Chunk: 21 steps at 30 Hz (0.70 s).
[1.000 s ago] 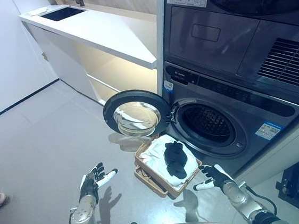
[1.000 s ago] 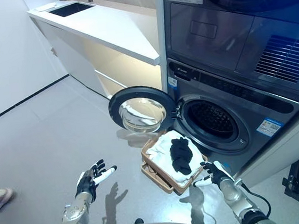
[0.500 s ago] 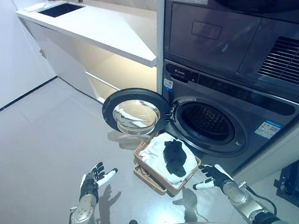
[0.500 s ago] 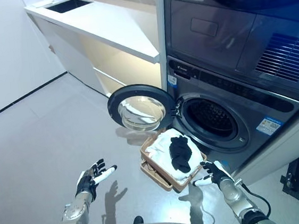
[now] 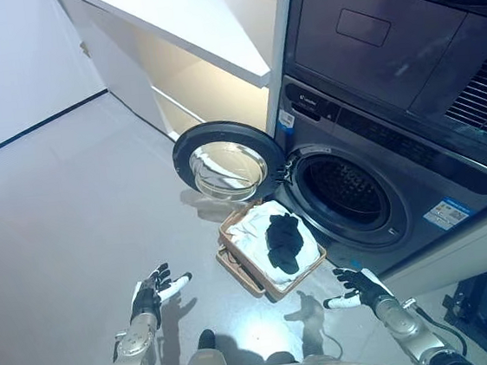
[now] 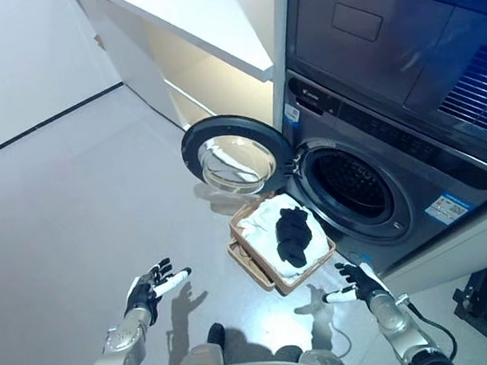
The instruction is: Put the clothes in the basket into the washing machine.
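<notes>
Clothes (image 5: 276, 240) fill the basket (image 5: 233, 262) before the open washing machine (image 5: 347, 193). My left hand (image 5: 150, 292) and right hand (image 5: 355, 287) hover spread, empty.

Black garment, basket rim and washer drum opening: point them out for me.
black garment (image 5: 282, 238): left eye view, middle of the dark cloth.
basket (image 5: 231, 266): left eye view, rim on its left side.
washer drum opening (image 6: 354, 193): right eye view, dark interior of the drum.

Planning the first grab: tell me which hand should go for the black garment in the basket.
Right. The right hand hovers open just past the basket corner, close to the black garment and the washing machine. The left hand is farther away over bare floor.
</notes>
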Motion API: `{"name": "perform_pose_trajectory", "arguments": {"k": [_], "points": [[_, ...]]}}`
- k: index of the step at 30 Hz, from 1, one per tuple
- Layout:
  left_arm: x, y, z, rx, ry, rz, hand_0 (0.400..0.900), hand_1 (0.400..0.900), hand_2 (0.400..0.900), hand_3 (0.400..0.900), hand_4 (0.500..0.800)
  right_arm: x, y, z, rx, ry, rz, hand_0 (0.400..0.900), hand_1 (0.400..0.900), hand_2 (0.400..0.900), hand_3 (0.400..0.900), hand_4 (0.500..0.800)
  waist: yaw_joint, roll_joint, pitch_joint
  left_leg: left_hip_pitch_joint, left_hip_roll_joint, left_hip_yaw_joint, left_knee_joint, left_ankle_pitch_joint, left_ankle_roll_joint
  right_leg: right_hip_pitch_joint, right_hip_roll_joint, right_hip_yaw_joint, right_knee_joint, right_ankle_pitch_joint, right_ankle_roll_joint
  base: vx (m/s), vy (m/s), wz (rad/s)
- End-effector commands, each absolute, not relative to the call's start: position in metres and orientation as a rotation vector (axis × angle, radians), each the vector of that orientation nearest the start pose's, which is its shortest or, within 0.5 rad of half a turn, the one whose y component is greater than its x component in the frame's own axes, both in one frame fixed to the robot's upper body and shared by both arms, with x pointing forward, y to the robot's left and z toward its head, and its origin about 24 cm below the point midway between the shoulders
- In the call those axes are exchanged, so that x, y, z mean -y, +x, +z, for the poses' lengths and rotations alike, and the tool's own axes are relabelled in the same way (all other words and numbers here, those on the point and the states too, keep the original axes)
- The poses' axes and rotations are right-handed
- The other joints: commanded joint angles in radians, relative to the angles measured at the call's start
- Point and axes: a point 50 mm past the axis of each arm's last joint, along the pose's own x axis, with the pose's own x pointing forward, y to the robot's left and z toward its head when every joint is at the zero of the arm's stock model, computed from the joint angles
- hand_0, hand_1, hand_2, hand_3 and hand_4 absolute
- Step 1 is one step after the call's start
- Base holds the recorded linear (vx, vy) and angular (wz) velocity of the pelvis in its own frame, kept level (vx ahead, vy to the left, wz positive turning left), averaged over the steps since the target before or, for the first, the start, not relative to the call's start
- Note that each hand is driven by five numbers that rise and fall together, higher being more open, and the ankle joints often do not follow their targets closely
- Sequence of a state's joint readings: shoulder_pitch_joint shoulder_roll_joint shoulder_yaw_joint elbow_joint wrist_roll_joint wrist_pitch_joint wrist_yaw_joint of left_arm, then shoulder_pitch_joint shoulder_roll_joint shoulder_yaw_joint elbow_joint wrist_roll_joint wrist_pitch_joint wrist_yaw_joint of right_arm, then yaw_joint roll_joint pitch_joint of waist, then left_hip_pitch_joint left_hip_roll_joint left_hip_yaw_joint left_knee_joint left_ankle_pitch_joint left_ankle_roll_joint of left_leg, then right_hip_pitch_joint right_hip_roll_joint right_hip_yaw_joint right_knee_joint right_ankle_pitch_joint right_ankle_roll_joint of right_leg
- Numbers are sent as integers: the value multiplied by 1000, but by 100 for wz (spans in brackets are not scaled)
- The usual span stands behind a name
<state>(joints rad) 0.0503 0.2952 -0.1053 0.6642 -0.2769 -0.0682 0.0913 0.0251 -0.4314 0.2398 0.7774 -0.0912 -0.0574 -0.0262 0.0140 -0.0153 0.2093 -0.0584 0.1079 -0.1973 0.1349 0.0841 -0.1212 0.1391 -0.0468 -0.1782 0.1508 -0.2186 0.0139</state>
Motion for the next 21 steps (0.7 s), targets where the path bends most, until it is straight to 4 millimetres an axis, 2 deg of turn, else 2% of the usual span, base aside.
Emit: {"name": "perform_pose_trajectory", "arguments": {"k": [1,6,10,12,13,14,15,18,21], "points": [[-234,217,-64,-461,90,172,900,900,900,900,800,272,197,-70,-588,-603,10,900,900,900,900,800,20,-27,-13,-195,55,-45,-34,150,32,-105,10,19,174,24,-1,151,40,-19],[-229,212,-71,-482,64,197,900,900,900,900,800,271,206,-66,-567,-623,5,900,900,900,900,800,29,23,3,-192,127,44,-176,194,3,-81,14,71,199,-28,21,188,93,-32],[-227,212,-73,-480,34,239,900,900,900,900,800,268,216,-64,-557,-642,17,900,900,900,900,800,37,66,-17,-200,154,87,-184,211,-31,-16,-23,128,160,-65,52,235,217,-53],[-227,216,-68,-455,23,251,900,900,900,900,800,261,224,-62,-539,-646,39,900,900,900,900,800,48,73,-30,-221,146,102,-125,194,-28,10,-58,147,136,-75,72,262,312,-60],[-227,222,-63,-429,28,251,900,900,900,900,800,256,229,-60,-523,-648,46,900,900,900,900,800,56,73,-35,-240,136,78,-108,202,-33,27,-84,161,118,-76,83,233,309,-55],[-228,225,-60,-413,35,253,900,900,900,900,800,253,232,-61,-521,-652,51,900,900,900,900,800,61,68,-38,-251,123,76,-92,188,-28,30,-103,166,109,-71,91,261,307,-37],[-226,232,-54,-391,44,246,900,900,900,900,800,249,234,-62,-521,-644,50,900,900,900,900,800,64,58,-44,-282,97,96,-22,167,-29,51,-131,161,91,-58,105,226,228,-15],[-233,247,-39,-326,85,240,900,900,900,900,800,237,246,-61,-508,-625,55,900,900,900,900,800,88,20,-53,-358,30,115,97,104,-3,55,-213,166,51,53,156,259,235,-29],[-238,255,-27,-282,103,249,900,900,900,900,800,225,258,-54,-462,-610,73,900,900,900,900,800,101,0,-70,-413,-5,141,120,79,19,24,-242,159,37,123,170,187,206,10]]}}
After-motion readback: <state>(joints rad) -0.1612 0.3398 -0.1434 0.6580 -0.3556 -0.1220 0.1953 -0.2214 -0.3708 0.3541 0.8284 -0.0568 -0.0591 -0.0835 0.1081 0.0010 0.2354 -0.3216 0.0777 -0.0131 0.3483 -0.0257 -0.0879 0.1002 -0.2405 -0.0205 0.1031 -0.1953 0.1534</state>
